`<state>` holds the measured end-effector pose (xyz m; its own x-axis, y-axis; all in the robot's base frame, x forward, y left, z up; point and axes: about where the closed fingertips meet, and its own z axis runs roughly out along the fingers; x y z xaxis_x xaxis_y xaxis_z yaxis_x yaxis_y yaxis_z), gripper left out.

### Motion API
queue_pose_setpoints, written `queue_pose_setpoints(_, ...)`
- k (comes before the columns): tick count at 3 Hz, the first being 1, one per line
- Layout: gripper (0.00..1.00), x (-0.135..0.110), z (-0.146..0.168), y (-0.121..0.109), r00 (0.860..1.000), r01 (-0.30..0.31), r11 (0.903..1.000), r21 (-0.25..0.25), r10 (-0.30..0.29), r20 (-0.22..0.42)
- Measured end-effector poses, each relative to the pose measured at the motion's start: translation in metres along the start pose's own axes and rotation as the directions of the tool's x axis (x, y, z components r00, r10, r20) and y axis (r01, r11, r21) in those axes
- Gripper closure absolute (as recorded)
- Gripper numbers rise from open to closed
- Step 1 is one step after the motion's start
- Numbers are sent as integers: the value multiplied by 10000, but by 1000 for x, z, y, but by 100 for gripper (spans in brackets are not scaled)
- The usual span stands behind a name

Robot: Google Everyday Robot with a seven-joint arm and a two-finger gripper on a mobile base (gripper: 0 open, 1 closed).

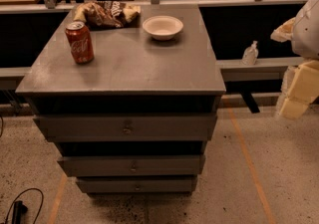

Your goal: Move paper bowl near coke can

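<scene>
Since the camera view shows my jaws well apart from the worktop [139, 66], out at the 3 o'clock edge of the scene where my pale arm [301, 83] hangs, I judge the step in hand to be the reach to the bowl [162, 27]. My jaws are spread wide open. The bowl sits upright at 1 o'clock on the worktop. The can [79, 42] stands at 10 o'clock, apart from it, with a snack bag [105, 14] at 11 o'clock behind. I should come down over the bowl's near rim and pinch that thin flared edge gently so it does not crumple. Then I should carry it toward 9 o'clock, stopping just short of the can so I neither knock it over nor drag the bag.
</scene>
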<state>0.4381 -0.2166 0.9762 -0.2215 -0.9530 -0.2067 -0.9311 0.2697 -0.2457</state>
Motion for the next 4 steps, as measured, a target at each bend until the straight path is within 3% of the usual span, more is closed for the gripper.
queue_pose_setpoints(1,0,0,0,0,10000,0,10000,1,0,0)
queue_pose_setpoints(2,0,0,9,-12,9998,147,9978,639,-156,136)
queue_pose_setpoints(3,0,11,39,-18,9967,663,9879,1400,-722,375)
queue_pose_setpoints(4,0,-1,53,-45,9791,1489,9564,2513,-1783,982)
